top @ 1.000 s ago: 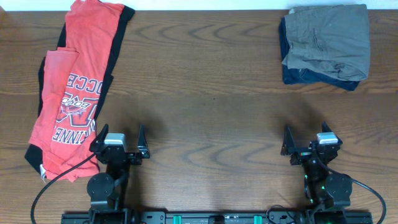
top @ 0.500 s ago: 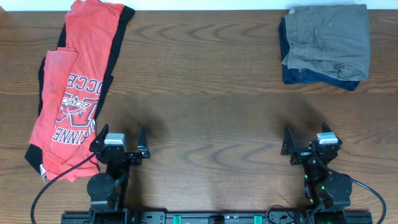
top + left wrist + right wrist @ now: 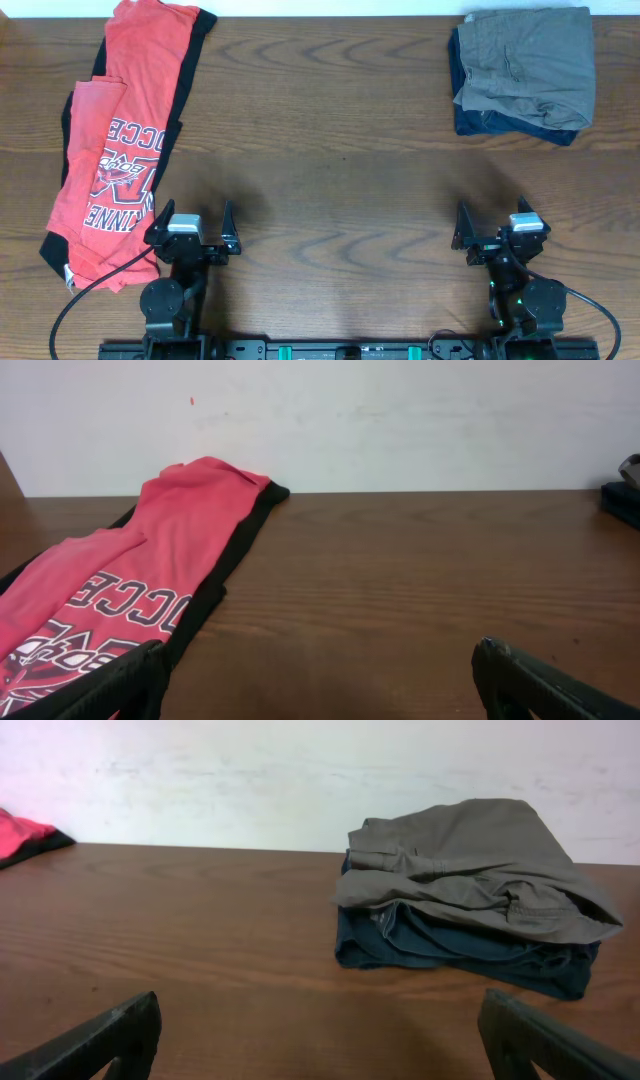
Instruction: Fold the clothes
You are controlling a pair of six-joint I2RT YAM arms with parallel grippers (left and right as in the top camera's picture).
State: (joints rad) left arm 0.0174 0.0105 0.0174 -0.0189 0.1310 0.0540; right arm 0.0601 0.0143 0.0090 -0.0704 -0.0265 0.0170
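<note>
**Both grippers parked, shorts stacked at the far right corner**

Down at the near edge, the left gripper (image 3: 192, 218) sits raised over the wooden table (image 3: 330, 130), fingers spread wide with nothing between them. Over on the right, the right gripper (image 3: 492, 218) is the same: fingers well apart, nothing held. Bare wood lies just ahead of both.

Moving out along the left side, there's the red T-shirt (image 3: 125, 130) with white lettering and black trim, running from near the left gripper to the far edge. It is not the job here.

Now to the far right corner. The grey-khaki shorts (image 3: 530, 60) lie in a compact bundle on top of a dark navy folded garment (image 3: 500, 125), well apart from both grippers. From the right wrist view, the shorts (image 3: 470, 860) sag over the navy layer's edges, so I judge them soft, light and floppy. They would drape rather than hold a shape. The waistband or a thick seamed edge looks the surest place to pinch, taking only the top layer and leaving the navy beneath.

As for containers, no bin, basket or box shows anywhere.
</note>
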